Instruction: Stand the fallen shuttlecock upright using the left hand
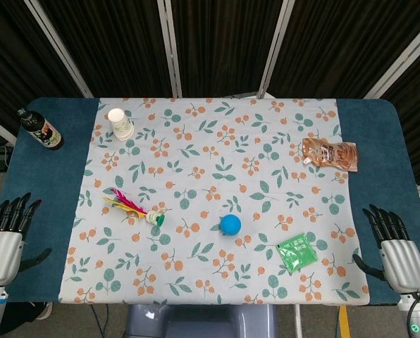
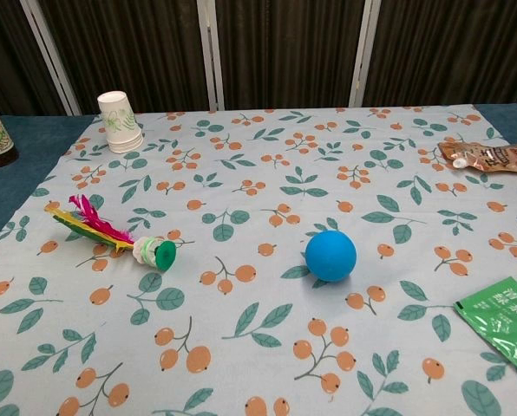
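Nothing is done yet: your left hand (image 1: 5,236) sits at the table's near edge, fingers spread and holding nothing. The shuttlecock (image 1: 134,208) lies on its side to that hand's right, so reaching, gripping and standing it all remain.

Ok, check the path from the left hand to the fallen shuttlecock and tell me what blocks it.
Nothing visible blocks it. The left hand rests at the table's left edge, and only bare cloth lies between it and the shuttlecock. The blue ball sits on the shuttlecock's far side.
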Motion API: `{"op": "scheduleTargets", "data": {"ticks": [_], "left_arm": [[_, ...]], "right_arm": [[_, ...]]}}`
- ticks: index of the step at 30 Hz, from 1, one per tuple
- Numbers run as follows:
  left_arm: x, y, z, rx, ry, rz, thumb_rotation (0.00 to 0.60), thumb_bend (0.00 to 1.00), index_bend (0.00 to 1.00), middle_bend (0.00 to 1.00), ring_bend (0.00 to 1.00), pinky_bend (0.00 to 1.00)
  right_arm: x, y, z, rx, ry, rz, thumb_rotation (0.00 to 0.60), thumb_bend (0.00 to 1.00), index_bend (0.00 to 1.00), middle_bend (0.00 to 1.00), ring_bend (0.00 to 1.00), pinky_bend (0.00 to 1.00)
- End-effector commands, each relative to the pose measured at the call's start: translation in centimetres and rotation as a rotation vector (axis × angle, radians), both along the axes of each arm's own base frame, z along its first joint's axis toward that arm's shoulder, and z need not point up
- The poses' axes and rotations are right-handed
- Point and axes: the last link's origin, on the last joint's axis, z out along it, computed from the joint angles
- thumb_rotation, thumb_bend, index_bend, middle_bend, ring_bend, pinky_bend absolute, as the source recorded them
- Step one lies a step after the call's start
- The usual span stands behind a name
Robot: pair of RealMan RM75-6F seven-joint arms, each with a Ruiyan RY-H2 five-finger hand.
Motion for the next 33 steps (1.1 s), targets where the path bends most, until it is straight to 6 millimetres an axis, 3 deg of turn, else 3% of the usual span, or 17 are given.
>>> {"op": "scheduleTargets", "data": {"ticks": [1, 18, 24, 29, 33], "left_arm": [[0.0, 0.0, -0.1, -0.002, 0.001, -0.001, 0.6, 0.08, 0.08, 0.0, 0.0, 0.0], [-0.1, 0.8, -0.6, -0.028, 0.018, 0.016, 0.6, 0.08, 0.08, 0.0, 0.0, 0.0], [0.6, 3.8, -1.2, -0.045, 0.05, 0.005, 0.6, 0.19, 0.17, 0.0, 0.0, 0.0], [1.2, 6.9, -1.8, -0.058, 0.097, -0.012, 0.6, 0.2, 0.27, 0.0, 0.0, 0.0], [1.6, 10.5, -3.2, -0.09, 0.163, -0.021, 0.6, 0.2, 0.38, 0.0, 0.0, 0.0]], "right_arm": [[0.0, 0.0, 0.1, -0.001, -0.002, -0.001, 0.6, 0.16, 0.04, 0.0, 0.0, 0.0], [0.0, 0.0, 0.0, 0.004, -0.008, -0.009, 0.6, 0.16, 0.04, 0.0, 0.0, 0.0], [-0.1, 0.1, 0.1, 0.005, -0.008, -0.008, 0.6, 0.16, 0.04, 0.0, 0.0, 0.0], [-0.2, 0.1, 0.3, -0.001, -0.013, -0.011, 0.6, 0.16, 0.04, 0.0, 0.0, 0.0], [-0.1, 0.1, 0.2, 0.004, -0.012, -0.009, 0.6, 0.16, 0.04, 0.0, 0.0, 0.0]]}}
